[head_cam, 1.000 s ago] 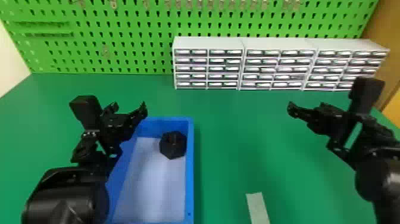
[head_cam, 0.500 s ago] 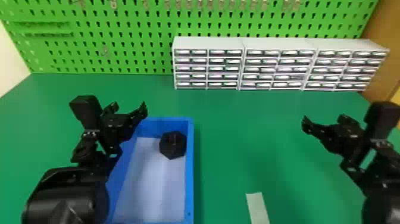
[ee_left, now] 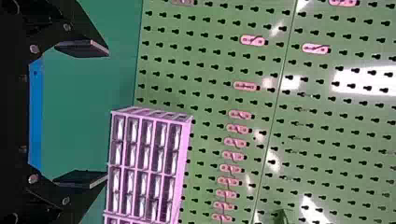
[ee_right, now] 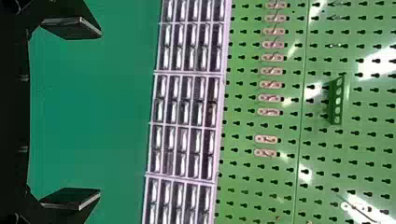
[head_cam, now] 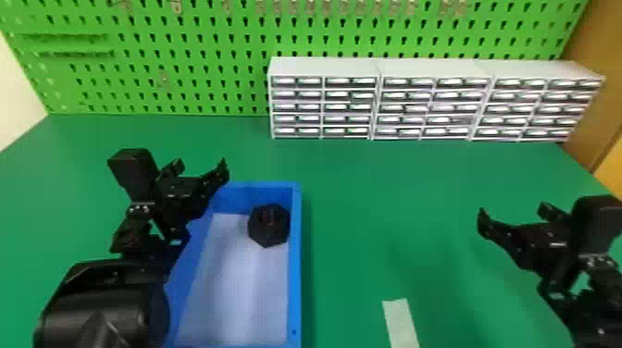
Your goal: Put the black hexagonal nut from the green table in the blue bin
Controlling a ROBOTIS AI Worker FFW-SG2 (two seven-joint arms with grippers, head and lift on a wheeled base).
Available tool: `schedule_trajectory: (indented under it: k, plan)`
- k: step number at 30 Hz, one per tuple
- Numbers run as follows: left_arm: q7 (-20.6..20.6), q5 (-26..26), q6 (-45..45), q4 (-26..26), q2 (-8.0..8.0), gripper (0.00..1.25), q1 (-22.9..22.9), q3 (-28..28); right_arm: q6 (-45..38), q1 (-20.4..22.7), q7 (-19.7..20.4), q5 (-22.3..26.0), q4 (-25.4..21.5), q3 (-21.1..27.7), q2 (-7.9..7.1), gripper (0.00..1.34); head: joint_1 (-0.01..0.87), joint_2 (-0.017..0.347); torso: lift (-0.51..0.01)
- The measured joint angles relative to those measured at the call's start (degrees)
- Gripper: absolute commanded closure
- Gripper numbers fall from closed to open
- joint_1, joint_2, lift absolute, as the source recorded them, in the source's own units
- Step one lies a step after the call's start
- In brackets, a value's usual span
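Green table (head_cam: 370,199), one bin (head_cam: 295,277), one nut (head_cam: 270,225) inside

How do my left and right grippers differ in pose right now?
The left gripper is at the left side of the blue bin; the right gripper is over the green table, right of the bin. The left gripper angles rightward, the right gripper leftward. Both are open and empty.

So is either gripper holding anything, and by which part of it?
Nothing is held: the left gripper and right gripper are open, and the nut lies in the bin.
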State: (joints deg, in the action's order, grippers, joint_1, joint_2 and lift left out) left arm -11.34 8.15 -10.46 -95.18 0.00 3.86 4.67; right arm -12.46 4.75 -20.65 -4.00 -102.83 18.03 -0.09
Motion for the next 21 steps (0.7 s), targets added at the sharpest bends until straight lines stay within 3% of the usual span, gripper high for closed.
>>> schedule_trajectory:
  k: [21]
  plan:
    - [0.1,0.5,0.0,0.0,0.00,0.33,0.0,0.0,0.7,-0.4,0.0,-0.1,0.1,-1.4,0.01,0.11,0.686,0.051,-0.097]
